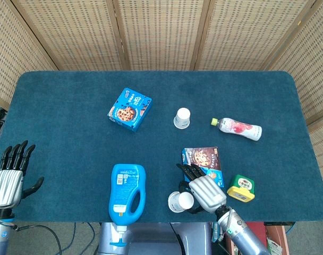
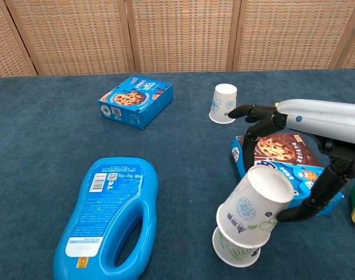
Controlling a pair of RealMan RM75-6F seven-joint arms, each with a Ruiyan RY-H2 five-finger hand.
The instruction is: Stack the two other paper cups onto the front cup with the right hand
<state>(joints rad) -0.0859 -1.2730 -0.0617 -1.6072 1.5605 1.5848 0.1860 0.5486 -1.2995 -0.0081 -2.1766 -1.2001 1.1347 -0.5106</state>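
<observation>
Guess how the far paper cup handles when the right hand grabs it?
The far paper cup stands upside down and alone, so likely light and easily tipped. Thin paper walls probably crush under a firm squeeze. Knocked over, its tapered shape would likely roll in an arc.

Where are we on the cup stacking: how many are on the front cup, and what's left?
One cup is going on now: the right hand holds the second cup tilted on the upside-down front cup, not yet seated squarely. The third cup stands alone, upside down, farther back beside the blue cookie box, untouched. The left hand idles open. Left: seat this cup, release, fetch the third.
</observation>
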